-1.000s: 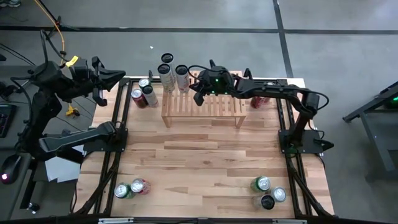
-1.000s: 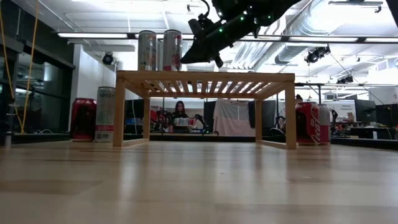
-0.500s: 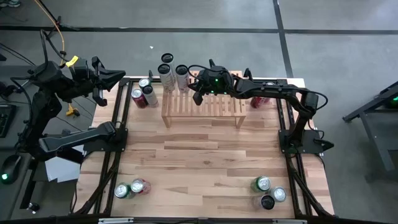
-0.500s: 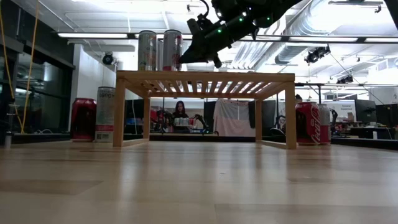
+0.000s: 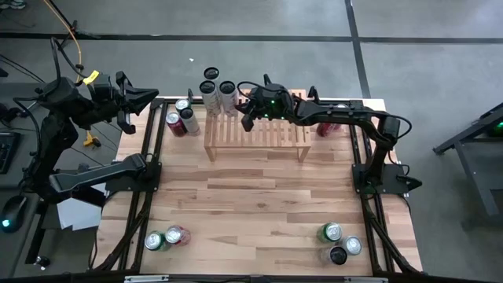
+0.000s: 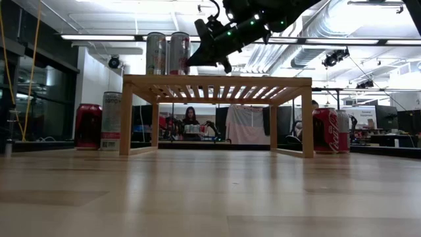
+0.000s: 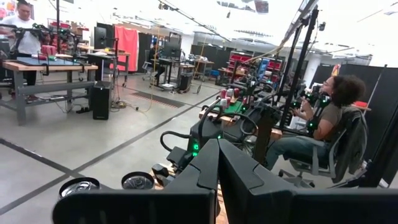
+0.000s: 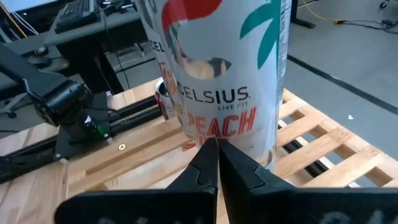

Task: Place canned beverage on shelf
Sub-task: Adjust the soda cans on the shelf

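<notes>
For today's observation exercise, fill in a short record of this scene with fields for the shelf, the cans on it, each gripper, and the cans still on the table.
shelf: light-wood slatted shelf at the far side of the table
cans on shelf: three tall cans upright at its left end
right gripper: right gripper shut, empty, pushing its closed tips against the nearest tall can
left gripper: left gripper shut, parked off the table's far left corner
cans on table: two near-left, three near-right, others beside the shelf's ends

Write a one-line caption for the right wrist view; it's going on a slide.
Right gripper, jaws shut, noses up to a Celsius peach can standing on the slatted wooden shelf.
</notes>
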Controlling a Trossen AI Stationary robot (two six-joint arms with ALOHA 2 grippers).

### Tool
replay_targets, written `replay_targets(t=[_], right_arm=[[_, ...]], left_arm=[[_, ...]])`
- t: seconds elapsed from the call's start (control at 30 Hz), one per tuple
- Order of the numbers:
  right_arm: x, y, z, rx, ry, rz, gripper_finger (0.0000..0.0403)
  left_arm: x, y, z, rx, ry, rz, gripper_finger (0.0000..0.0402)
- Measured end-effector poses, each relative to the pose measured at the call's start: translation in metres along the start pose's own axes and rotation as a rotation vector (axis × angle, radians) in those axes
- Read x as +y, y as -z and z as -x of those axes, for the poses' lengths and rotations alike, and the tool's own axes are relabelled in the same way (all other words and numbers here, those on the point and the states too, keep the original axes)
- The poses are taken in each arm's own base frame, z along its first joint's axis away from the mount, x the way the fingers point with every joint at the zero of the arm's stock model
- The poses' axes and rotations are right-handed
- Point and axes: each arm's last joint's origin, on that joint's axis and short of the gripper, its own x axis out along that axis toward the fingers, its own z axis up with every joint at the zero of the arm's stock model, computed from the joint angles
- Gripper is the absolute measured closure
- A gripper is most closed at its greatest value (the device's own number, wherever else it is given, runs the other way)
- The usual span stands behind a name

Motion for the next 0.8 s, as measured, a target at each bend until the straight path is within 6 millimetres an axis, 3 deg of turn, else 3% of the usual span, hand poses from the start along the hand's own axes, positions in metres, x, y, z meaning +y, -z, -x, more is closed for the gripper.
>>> replay_targets(t=[0.23,0.8], right_arm=[[-0.0003,0.0094,-0.0104,0.012,-0.006,-0.045,0.0403],[-0.0015,0.0081,-0.0101,0.004,-0.011,-0.049,0.0403]], left_arm=[[0.0,0.0,0.0,0.0,0.0,0.0,0.0402],[0.0027,0.0013,-0.0072,0.02,-0.004,0.015,0.0402]])
